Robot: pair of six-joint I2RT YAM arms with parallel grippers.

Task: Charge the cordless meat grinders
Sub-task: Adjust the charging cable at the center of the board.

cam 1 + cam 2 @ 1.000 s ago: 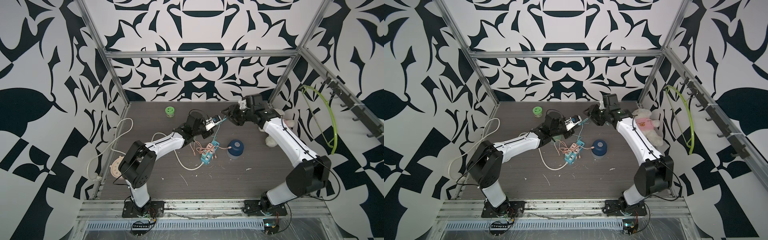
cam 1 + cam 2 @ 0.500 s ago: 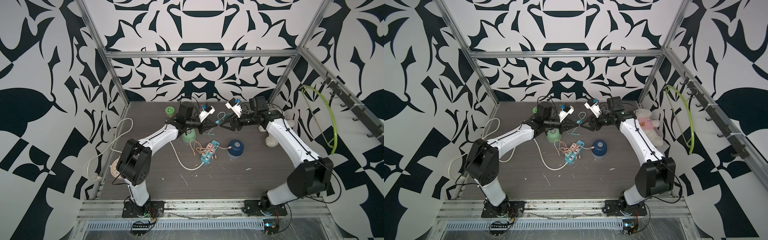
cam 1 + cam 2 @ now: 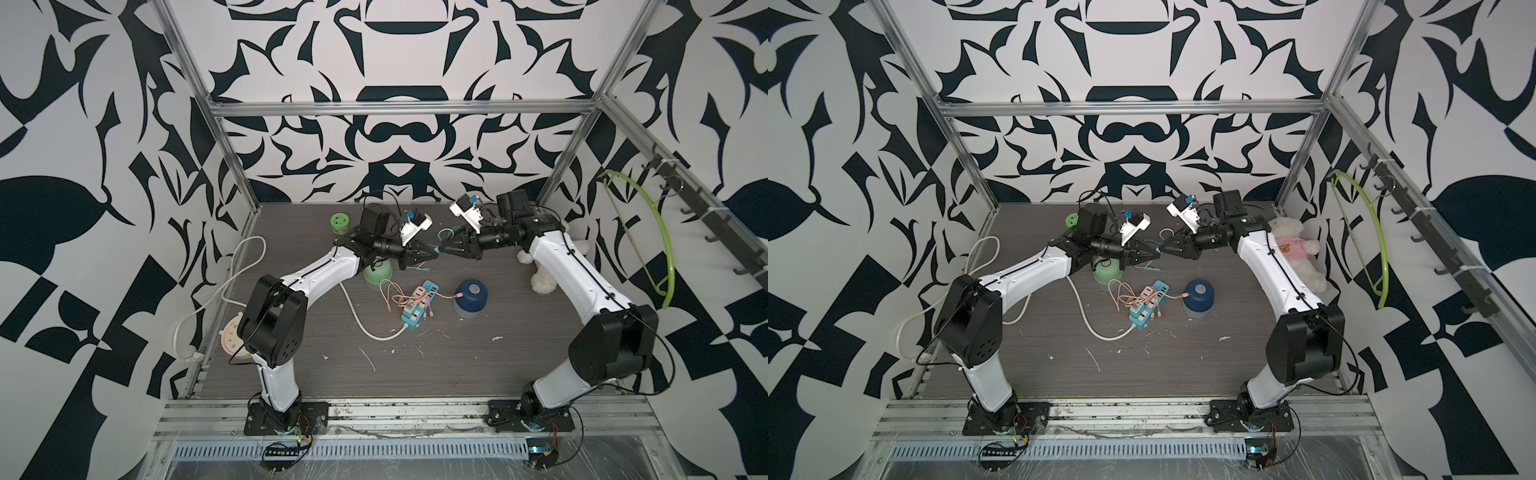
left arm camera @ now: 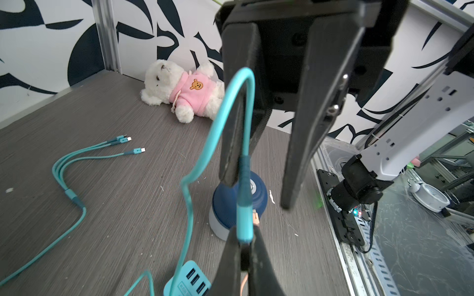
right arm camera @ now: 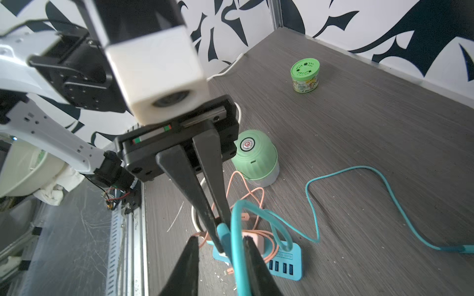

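Black-and-white patterned walls [image 3: 395,62] and an aluminium frame [image 3: 399,109] box the cell in; the busy print sits behind the work in the wrist views, so I find thin cable hard to pick out against it. Grey wood-grain table [image 3: 498,374], matt, flecked with pale scraps [image 3: 368,359]; I judge it low-grip, so light items will slide if tugged. Left arm [image 3: 324,270] and right arm [image 3: 569,266] meet tip to tip above the back half of the table. Left gripper [image 3: 432,254] is clamped on the single-end plug of the teal cable [image 4: 243,220]; right gripper [image 3: 446,249] has its jaws apart, straddling the cable just behind that plug, not pinching it. Risk one: the two grippers are nearly touching, so if I close off-line I could knock the plug askew or clip the left gripper. Mint green grinder [image 5: 254,156] stands upright below the left arm, partly hidden by it in both top views, no cable in it; a low elbow would tip it. Dark blue grinder [image 3: 471,293] stands upright beside the blue USB hub [image 3: 417,307], a pink cable [image 3: 405,297] reaching its side, apparently plugged in. Risk two: teal slack hangs close to the hub and the pink tangle; a pull could snag there, drag the hub and unseat that pink plug. Smallest: the teal cable's three charging tips [image 4: 133,151] lie loose on the table, well apart from both grinders.
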